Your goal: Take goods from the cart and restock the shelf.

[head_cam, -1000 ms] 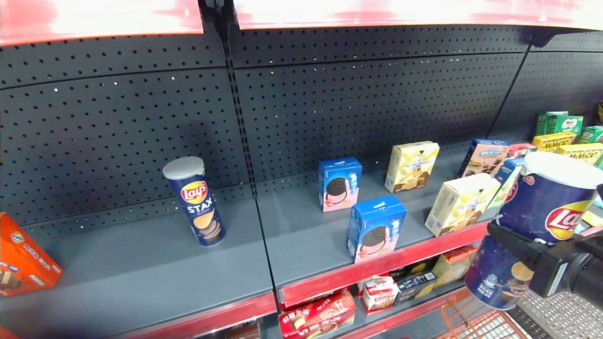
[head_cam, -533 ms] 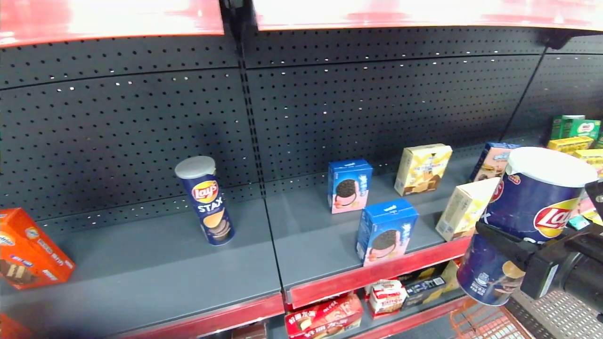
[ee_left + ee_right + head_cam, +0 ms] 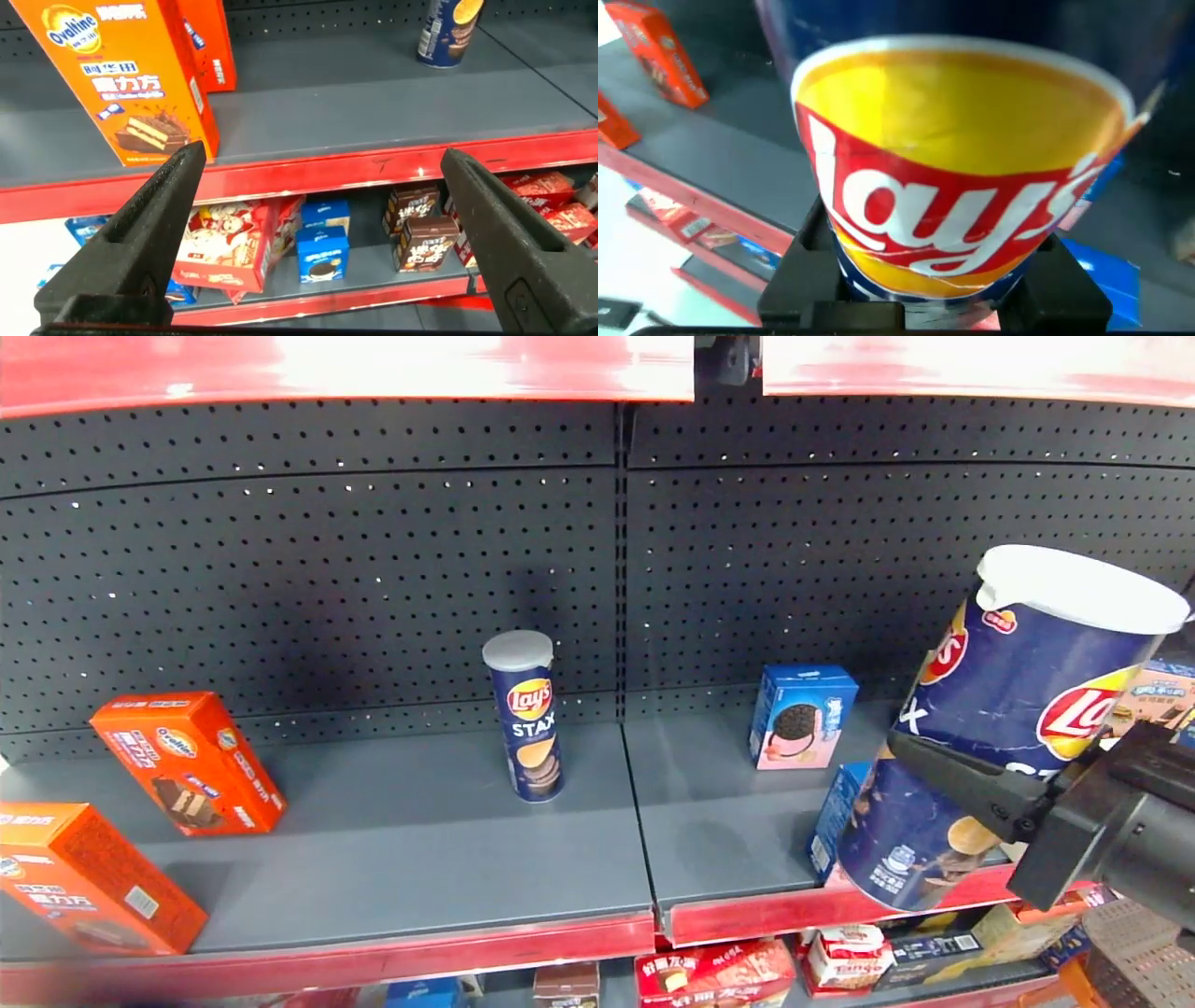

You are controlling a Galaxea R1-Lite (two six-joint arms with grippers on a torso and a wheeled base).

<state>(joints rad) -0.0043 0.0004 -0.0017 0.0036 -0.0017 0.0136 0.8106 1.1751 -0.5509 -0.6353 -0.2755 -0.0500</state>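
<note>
one white-lidded blue chip can (image 3: 1018, 709) sat clamped in the right tool (image 3: 929, 289) while the left tool (image 3: 322, 154) held its jaws apart.

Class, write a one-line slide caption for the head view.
Restocking: the right gripper holds a tilted blue chip can before the grey shelf, where a matching can stands upright.

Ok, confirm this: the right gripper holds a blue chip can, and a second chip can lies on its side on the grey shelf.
Not lying: the head view shows the second chip can standing upright on the grey shelf. The right gripper does hold a blue chip can.
</note>
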